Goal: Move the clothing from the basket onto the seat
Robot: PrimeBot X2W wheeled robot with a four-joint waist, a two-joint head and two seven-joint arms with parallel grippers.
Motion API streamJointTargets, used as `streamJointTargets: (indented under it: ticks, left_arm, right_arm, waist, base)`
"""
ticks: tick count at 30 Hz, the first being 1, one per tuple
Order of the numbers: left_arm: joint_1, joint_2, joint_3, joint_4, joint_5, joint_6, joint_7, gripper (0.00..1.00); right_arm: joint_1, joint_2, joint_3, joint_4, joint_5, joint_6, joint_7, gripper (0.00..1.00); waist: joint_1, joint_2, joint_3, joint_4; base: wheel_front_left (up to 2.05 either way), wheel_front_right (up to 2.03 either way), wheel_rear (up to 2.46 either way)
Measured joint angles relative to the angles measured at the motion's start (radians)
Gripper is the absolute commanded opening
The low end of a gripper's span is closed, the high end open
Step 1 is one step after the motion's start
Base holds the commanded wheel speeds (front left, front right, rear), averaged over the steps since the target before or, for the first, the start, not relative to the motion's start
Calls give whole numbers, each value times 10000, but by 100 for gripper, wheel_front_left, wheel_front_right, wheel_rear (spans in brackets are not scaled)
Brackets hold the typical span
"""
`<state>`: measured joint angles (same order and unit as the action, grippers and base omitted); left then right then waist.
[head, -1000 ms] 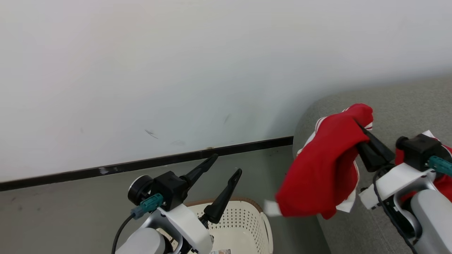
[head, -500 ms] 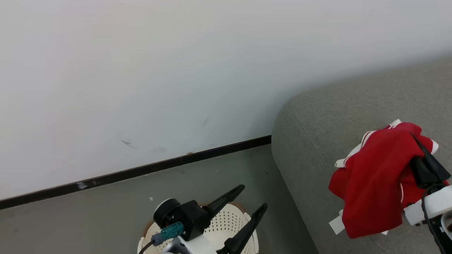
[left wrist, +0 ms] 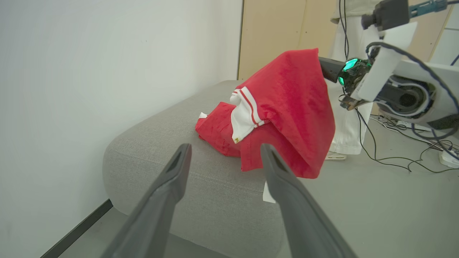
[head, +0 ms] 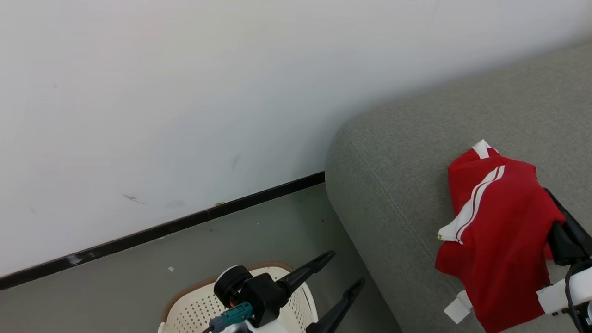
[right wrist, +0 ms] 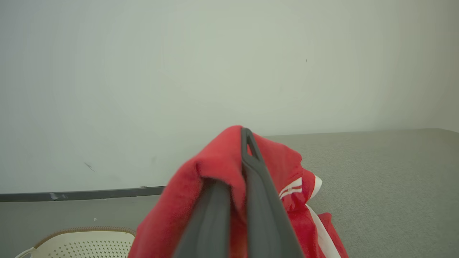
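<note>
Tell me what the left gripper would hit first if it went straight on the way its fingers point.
Most likely the red clothing held up by the right gripper over the seat; it shows between the fingers of the left gripper. Depth is unclear, so the seat's near edge might come first.

The seat offers bare grey top, open from above, left of and behind the clothing; the wall closes its far side. The basket stands on the floor near the seat's corner, below the open-fingered left gripper. Past the seat, a person's legs and cables clutter the floor.
</note>
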<state>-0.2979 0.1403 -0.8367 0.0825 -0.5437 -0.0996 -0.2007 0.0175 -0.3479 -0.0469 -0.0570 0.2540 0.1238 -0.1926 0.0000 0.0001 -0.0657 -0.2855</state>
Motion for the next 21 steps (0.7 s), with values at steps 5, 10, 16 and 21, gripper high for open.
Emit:
streamJointTargets:
  ticks: [5,10,16,21]
  left_arm:
    - [0,19,-13,0,274,2,-109,100]
    - [0,153,102,6,372,90,-123,100]
    - [-2,263,182,-23,598,192,-134,100]
    - [-31,265,387,-259,617,359,-209,100]
  right_arm:
    - [-44,-221,163,-36,23,0,190,0]
    - [-954,-796,556,-46,130,0,537,0]
    - [-3150,-1361,167,2,849,0,1062,0]
    - [-4739,-2002,-410,560,1154,0,1724,0]
  waist:
    - [0,0,125,-258]
    - [0,0,333,-409]
    - [0,0,665,-483]
    - [-1,0,975,-484]
  base:
    - [0,0,0]
    - [0,0,0]
    - [0,0,0]
    - [0,0,0]
